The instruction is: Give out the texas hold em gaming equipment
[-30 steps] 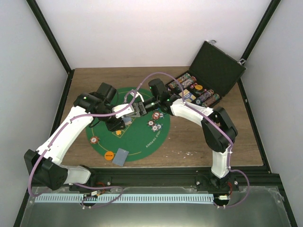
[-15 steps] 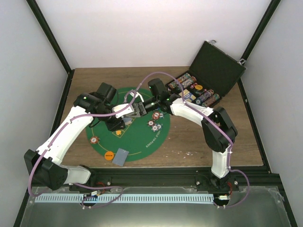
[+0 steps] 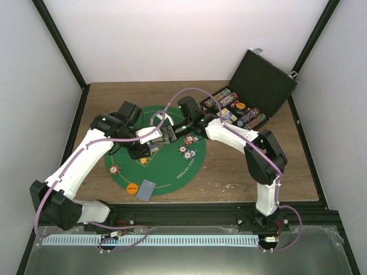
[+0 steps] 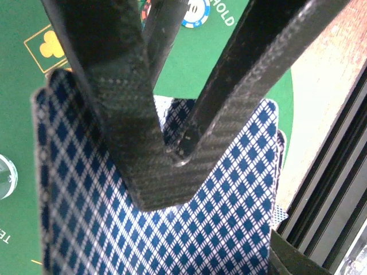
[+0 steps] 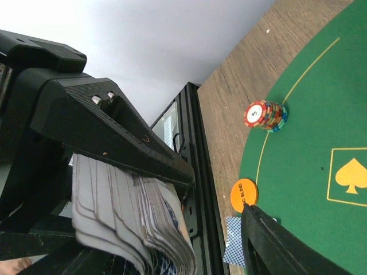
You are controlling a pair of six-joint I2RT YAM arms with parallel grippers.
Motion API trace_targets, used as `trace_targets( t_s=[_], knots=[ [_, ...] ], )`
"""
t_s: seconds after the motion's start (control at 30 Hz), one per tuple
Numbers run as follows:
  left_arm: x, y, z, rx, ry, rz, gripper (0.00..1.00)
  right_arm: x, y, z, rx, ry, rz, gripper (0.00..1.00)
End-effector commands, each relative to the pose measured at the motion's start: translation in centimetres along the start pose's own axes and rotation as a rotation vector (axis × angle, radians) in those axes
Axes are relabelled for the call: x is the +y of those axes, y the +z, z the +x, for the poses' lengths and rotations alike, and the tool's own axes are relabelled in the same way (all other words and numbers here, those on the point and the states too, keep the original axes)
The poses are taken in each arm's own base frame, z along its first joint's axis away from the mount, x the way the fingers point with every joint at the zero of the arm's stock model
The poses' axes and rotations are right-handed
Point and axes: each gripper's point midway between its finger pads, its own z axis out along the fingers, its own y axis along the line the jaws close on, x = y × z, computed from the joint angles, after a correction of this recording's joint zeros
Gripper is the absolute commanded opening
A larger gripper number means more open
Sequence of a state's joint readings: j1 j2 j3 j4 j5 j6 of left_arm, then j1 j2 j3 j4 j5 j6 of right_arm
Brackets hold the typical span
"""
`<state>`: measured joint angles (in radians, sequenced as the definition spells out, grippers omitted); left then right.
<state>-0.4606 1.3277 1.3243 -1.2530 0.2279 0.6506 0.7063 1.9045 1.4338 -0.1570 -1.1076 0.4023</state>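
Observation:
My left gripper [image 3: 150,142] is shut on a thick deck of blue-diamond-backed cards [image 4: 172,229], held above the green mat; the deck shows edge-on in the right wrist view [image 5: 132,212]. My right gripper [image 3: 170,130] is open at the deck's end, one finger [image 5: 275,246] below it and dark fingers [image 4: 120,114] lying across the top card. Two or so loose cards [image 3: 147,189] lie at the mat's near edge beside an orange disc [image 3: 132,187]. A striped chip stack [image 3: 114,169] stands at the mat's left. A few chips [image 3: 186,152] sit right of centre.
The round green felt mat [image 3: 172,172] covers the table's middle. An open black case [image 3: 261,86] with rows of chips [image 3: 232,106] stands at the back right. A black rail [image 5: 195,143] runs along the table's near edge.
My right gripper has closed partway at the deck held by my left gripper. The left arm and the things on the mat have stayed put.

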Motion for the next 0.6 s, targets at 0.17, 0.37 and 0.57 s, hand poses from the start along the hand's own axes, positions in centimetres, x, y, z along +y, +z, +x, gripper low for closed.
trace_targets(
  t_s=[0.17, 0.37, 0.57],
  knots=[
    [-0.1, 0.3, 0.9, 0.007, -0.002, -0.014, 0.44, 0.3, -1.3, -0.9, -0.016, -0.025, 0.089, 0.46],
    [0.0, 0.3, 0.9, 0.004, -0.008, -0.015, 0.44, 1.1, -1.4, -1.1, -0.018, -0.034, 0.076, 0.31],
    [0.0, 0.7, 1.5, 0.018, -0.019, -0.011, 0.44, 1.1, -1.7, -1.3, -0.011, -0.032, 0.104, 0.22]
  ],
)
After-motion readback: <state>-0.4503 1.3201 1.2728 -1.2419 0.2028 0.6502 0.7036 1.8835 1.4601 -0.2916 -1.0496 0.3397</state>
